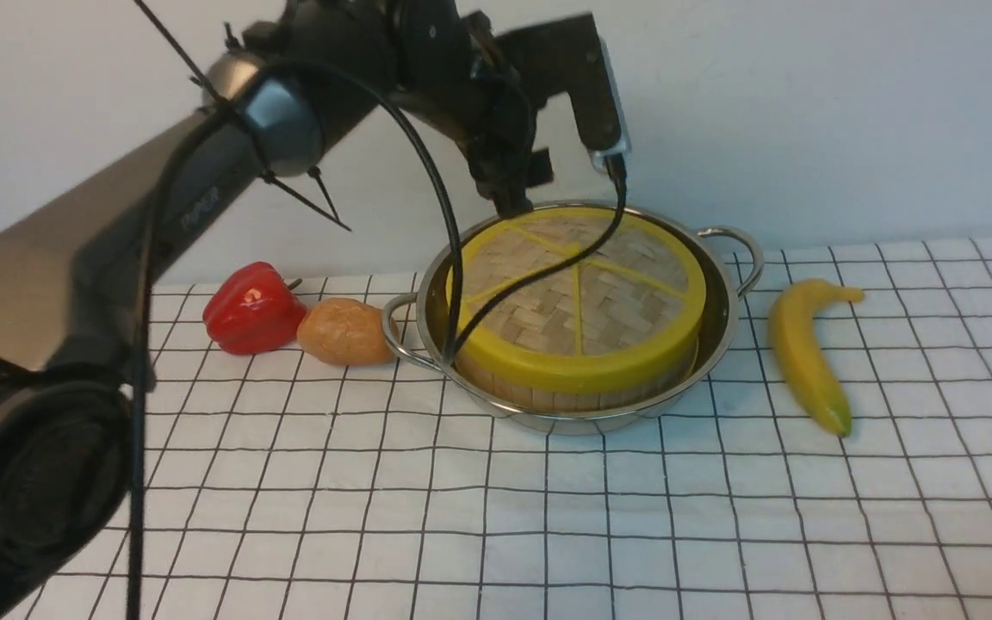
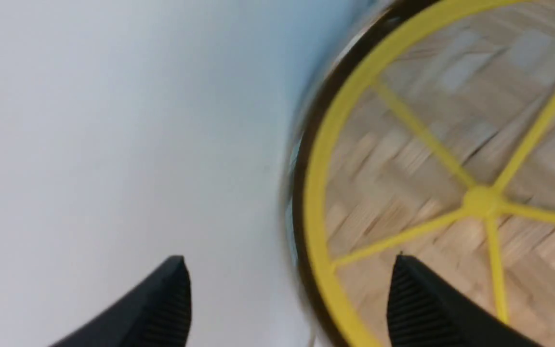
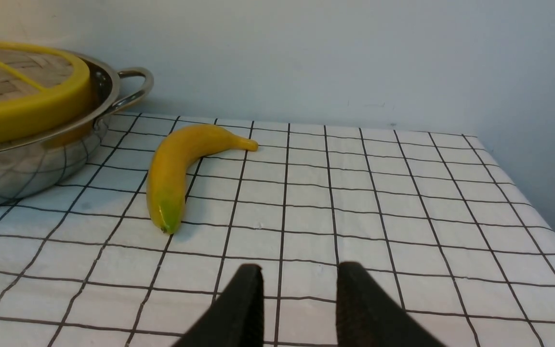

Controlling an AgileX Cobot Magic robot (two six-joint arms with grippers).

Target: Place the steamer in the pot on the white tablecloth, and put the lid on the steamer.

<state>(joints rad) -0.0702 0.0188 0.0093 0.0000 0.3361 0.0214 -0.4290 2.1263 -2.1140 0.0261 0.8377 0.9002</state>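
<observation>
One pot [image 1: 720, 319], one steamer [image 1: 548, 387], one lid [image 1: 578, 297], one banana [image 1: 806, 357], one red pepper [image 1: 251, 310] and one potato [image 1: 345, 331] are counted on the white tablecloth [image 1: 548, 517] that covers the worktop. The pot is set toward the back of the cloth, near the wall. The steamer is seated inside the pot, and the lid is laid flat on top of the steamer, so that only the slatted side of the basket is seen below the yellow rim. The banana is laid just to the right of the pot, apart from it; the potato is placed against the pot's left handle, with the pepper beside it.

The left arm is stretched forward and bent down over the far edge of the lid. The left hand [image 2: 287, 299] is seen with its fingers spread wide and nothing between them. The right hand [image 3: 299, 303] is held low over bare cloth, partly open and empty, well apart from the banana.
</observation>
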